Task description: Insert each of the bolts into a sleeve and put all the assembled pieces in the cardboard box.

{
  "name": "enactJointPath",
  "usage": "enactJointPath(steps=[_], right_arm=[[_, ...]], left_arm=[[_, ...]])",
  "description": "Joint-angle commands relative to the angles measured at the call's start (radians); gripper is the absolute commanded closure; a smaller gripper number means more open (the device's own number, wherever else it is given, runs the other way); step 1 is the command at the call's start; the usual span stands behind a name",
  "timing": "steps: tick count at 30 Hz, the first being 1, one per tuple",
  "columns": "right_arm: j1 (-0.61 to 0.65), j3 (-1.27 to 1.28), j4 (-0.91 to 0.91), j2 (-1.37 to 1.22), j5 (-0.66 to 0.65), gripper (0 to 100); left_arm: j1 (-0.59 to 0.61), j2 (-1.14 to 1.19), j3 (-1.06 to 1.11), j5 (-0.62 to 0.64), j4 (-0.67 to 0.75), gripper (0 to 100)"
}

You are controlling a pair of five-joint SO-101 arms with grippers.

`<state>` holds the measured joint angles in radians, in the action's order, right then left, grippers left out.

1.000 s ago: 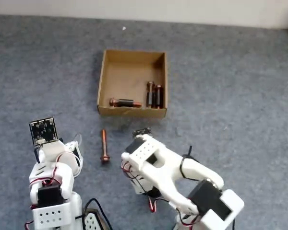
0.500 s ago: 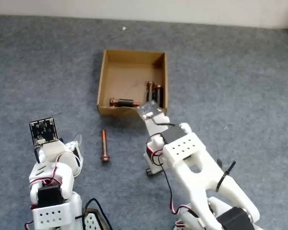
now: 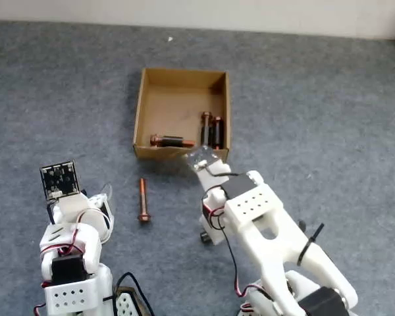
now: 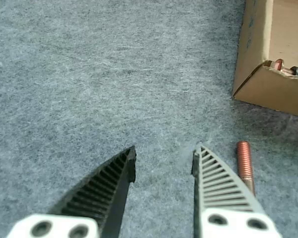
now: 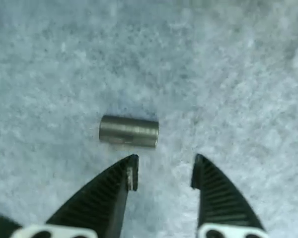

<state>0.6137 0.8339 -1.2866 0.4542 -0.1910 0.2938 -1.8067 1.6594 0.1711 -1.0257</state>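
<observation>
Done: three copper bolts in dark sleeves (image 3: 172, 141) lie in the brown cardboard box (image 3: 139, 105).
Left: one bare copper threaded bolt (image 3: 143, 199) on the grey carpet (image 3: 329, 118) near the box; one short grey metal sleeve (image 5: 129, 131) unfilled.
Left gripper (image 4: 165, 148): spread, empty, beside the bolt.
Right gripper (image 5: 165, 157): spread, empty, just short of the sleeve.

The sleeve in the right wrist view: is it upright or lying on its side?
Lying on its side. Its long curved wall faces the camera as the sleeve rests on the carpet, just ahead of the open right gripper, which is not touching it.
</observation>
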Motion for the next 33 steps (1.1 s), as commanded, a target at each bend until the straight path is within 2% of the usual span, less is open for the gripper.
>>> enactJointPath(steps=[1,5,9,19,25,27,31,33], right_arm=[[0.039,0.002,-0.027,0.056,-0.201,80.7],[0.082,0.016,-0.025,0.051,-0.345,80.7],[0.153,0.018,-0.024,0.019,-0.434,80.7],[0.163,0.015,0.183,-0.213,-0.529,80.7],[0.162,0.018,0.294,-0.317,-0.539,80.8],[0.162,0.018,0.3,-0.332,-0.539,83.5],[0.162,0.008,0.3,-0.332,-0.534,98.1],[0.156,0.008,0.294,-0.332,-0.502,98.9]], left_arm=[[0.013,-0.005,-0.005,-0.008,0.021,80],[0.013,-0.005,-0.005,-0.008,0.021,80],[0.013,-0.005,-0.005,-0.008,0.021,80],[0.013,-0.005,-0.005,-0.008,0.021,80],[0.013,-0.005,-0.005,-0.008,0.021,80],[0.013,-0.005,-0.005,-0.008,0.021,80],[0.013,-0.005,-0.005,-0.008,0.021,80],[0.013,-0.005,-0.005,-0.008,0.021,80]])
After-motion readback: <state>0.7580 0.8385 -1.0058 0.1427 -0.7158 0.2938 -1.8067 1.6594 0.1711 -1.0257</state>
